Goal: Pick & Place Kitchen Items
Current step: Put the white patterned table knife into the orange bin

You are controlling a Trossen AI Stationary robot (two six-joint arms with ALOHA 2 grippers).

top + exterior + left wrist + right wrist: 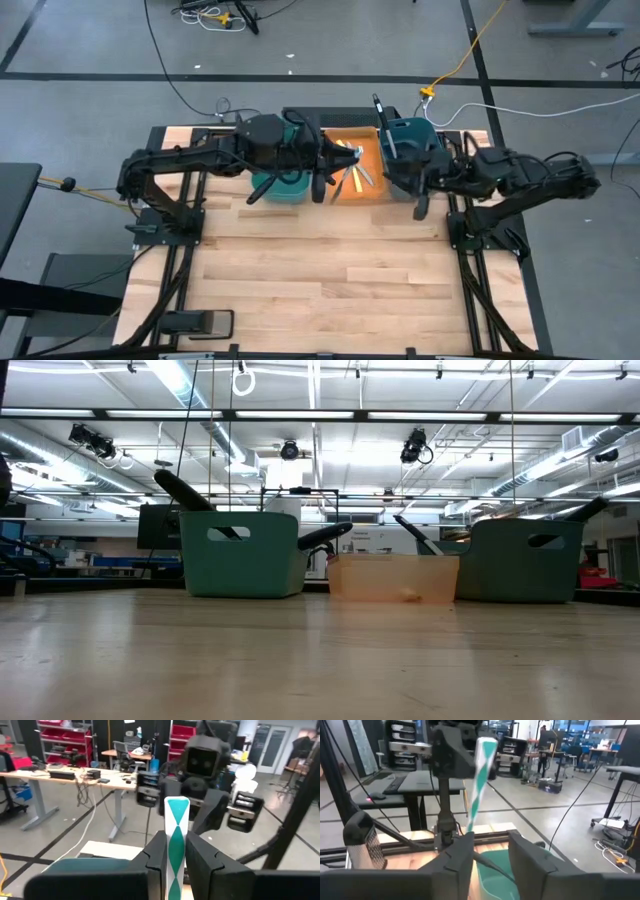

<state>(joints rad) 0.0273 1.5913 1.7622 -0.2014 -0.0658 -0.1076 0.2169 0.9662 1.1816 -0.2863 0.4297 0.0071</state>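
Observation:
My left gripper [328,170] is over the near-left part of the orange tray [372,185], shut on a slim teal-and-white patterned utensil [176,825]. The utensil also shows in the right wrist view [479,780]. Several pale-handled knives [352,160] lie in the tray. My right gripper [405,175] hovers over the right teal bin [412,140], open and empty [490,850]. A black utensil [383,125] stands in that bin, leaning on its wall. The left teal bin [282,182] holds black utensils whose handles [180,490] stick out over its rim. My left gripper pinches the teal-and-white utensil between its two fingers [157,852]; the held stretch [176,855] runs past the fingertips. Whether it is handle or blade, I cannot tell. The fingers point about level toward the table's right. The utensil is lifted clear, slightly tilted, its lower end [469,827] above the tray.
The two bins and the tray stand in a row at the table's far edge [392,578]. The two grippers face each other closely over the tray and right bin. The bare wooden tabletop [320,280] spreads toward the near edge.

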